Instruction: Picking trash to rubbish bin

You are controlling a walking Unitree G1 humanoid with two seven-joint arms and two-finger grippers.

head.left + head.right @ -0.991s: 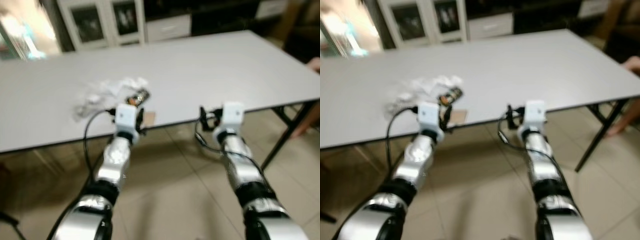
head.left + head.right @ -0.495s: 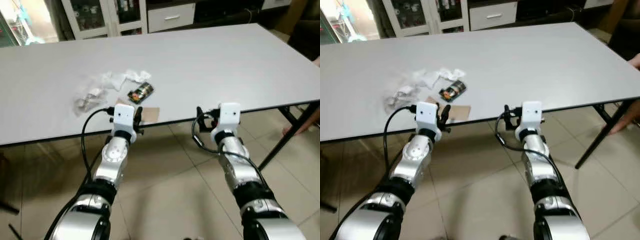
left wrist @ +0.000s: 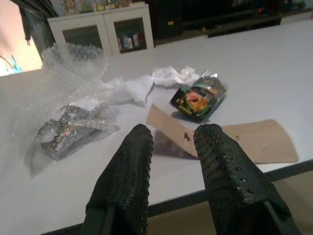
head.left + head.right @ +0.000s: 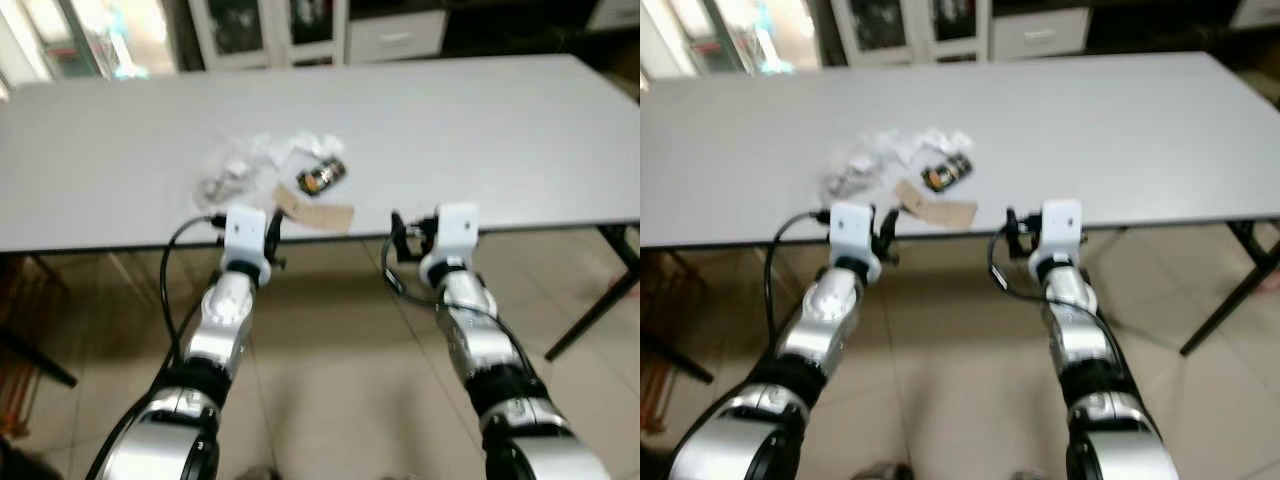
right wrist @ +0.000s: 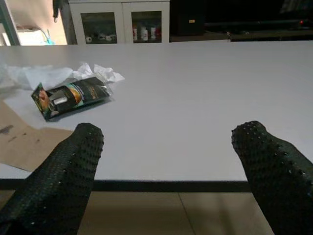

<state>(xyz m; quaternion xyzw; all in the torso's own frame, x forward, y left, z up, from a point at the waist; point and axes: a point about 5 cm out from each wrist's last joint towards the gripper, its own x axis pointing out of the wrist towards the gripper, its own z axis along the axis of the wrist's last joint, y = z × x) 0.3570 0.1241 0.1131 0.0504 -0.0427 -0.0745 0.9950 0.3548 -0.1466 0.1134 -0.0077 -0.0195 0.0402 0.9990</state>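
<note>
The view has swung left, centring the litter: snack packet [image 4: 321, 176], brown card [image 4: 314, 212] and bubble wrap [image 3: 63, 105] on the tabletop [image 4: 480, 130]. Left end effector [image 3: 172, 147] slightly parted, right end effector [image 5: 166, 152] wide open, both empty at the near edge.

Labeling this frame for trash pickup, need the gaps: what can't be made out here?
- Dark snack packet: print too small and soft to read in the left wrist view.
- Contents of the bubble wrap: hidden by its own crumpled plastic.
- Near edge of the brown card: partly covered by the left gripper fingers.
- Cabinet contents: too small.
- Head views: motion-blurred, so the trash pile is an unclear smear.
- Right gripper: fingertips cut off at the frame edge.
</note>
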